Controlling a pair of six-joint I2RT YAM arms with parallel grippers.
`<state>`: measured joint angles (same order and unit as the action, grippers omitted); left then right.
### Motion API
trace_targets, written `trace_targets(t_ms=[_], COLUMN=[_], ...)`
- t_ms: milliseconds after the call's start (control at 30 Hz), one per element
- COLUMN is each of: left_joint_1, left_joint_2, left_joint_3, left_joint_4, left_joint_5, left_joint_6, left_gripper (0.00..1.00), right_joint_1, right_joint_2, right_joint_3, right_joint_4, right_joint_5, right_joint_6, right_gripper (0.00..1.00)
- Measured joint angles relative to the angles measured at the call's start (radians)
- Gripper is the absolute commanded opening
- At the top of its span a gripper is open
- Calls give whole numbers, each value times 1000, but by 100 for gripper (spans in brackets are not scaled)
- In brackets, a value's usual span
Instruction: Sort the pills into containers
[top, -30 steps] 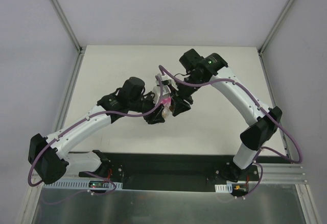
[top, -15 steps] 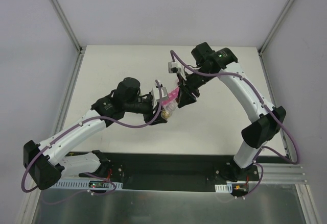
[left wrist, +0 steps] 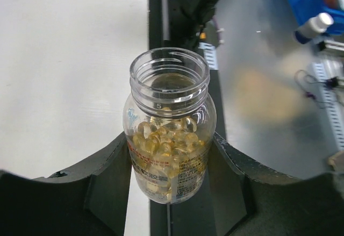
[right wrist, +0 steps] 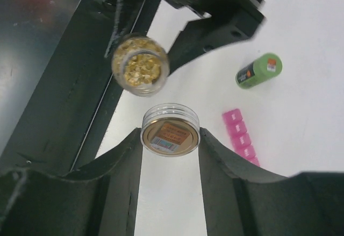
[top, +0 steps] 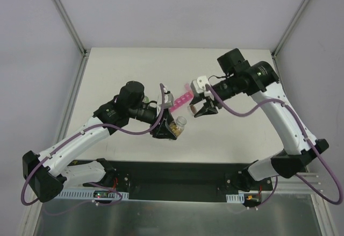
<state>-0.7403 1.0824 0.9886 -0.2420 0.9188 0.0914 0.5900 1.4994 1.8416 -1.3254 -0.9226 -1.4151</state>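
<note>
My left gripper (top: 171,128) is shut on the small clear bottle (left wrist: 169,112), which is open at the top and holds the amber pills (left wrist: 161,139). It also shows in the right wrist view (right wrist: 140,65), mouth towards that camera. My right gripper (top: 200,108) is shut on the bottle's clear, gold-lined cap (right wrist: 170,130), held apart from the bottle above the table. The pink pill organizer (top: 181,100) lies on the table between the two grippers, its far end lid open; part of it shows in the right wrist view (right wrist: 239,135).
A green bottle with a dark cap (right wrist: 258,70) lies on its side on the white table (top: 129,69) near the organizer. The black base strip (top: 177,174) runs along the table's near edge.
The grippers were together at the bottle. The right gripper has moved off to the right with the cap, and the left gripper has drawn the open bottle nearer and higher.
</note>
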Motion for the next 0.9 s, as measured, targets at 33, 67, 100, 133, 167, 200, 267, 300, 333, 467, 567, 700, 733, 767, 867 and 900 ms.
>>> trace_targets(t_ms=[33, 67, 100, 133, 167, 200, 267, 300, 333, 467, 567, 700, 733, 767, 867, 900], left_joint_1=[3, 10, 16, 16, 23, 23, 22, 22, 22, 22, 22, 22, 22, 22, 22, 22], left_joint_2=[0, 0, 0, 0, 1, 3, 17, 28, 41, 86, 105, 113, 117, 122, 130, 130], left_joint_3=[0, 0, 0, 0, 0, 0, 7, 13, 18, 35, 47, 54, 54, 55, 55, 55], left_joint_4=[1, 3, 5, 7, 13, 18, 23, 26, 28, 29, 29, 22, 17, 19, 6, 0], left_joint_5=[24, 63, 89, 115, 149, 172, 232, 261, 283, 337, 359, 381, 386, 387, 398, 400], left_joint_6=[-10, -28, -45, -58, -79, -88, -121, -135, -148, -182, -194, -201, -203, -204, -204, -203], left_gripper=[12, 12, 12, 12, 12, 12, 12, 12, 12, 12, 12, 13, 13, 13, 13, 13], right_joint_1=[13, 33, 53, 72, 87, 101, 122, 130, 136, 159, 177, 199, 206, 216, 236, 241], right_joint_2=[-30, -59, -82, -102, -113, -120, -122, -121, -120, -107, -81, -53, -50, -48, -45, -45], right_joint_3=[-18, -38, -57, -74, -83, -89, -90, -90, -90, -73, -38, -8, -7, -7, -7, -7], right_joint_4=[0, -1, -4, -7, -12, -17, -18, -18, -18, -19, -19, -15, -14, -13, -11, -10], right_joint_5=[0, -1, -5, -7, -8, -8, -6, -5, -5, 2, 2, 3, 5, 6, 26, 31], right_joint_6=[-38, -74, -111, -145, -169, -199, -247, -264, -280, -323, -342, -360, -365, -368, -371, -371], right_gripper=[29, 29, 29, 30, 30, 30, 30, 31, 31, 31, 31, 32, 32, 32, 32, 32])
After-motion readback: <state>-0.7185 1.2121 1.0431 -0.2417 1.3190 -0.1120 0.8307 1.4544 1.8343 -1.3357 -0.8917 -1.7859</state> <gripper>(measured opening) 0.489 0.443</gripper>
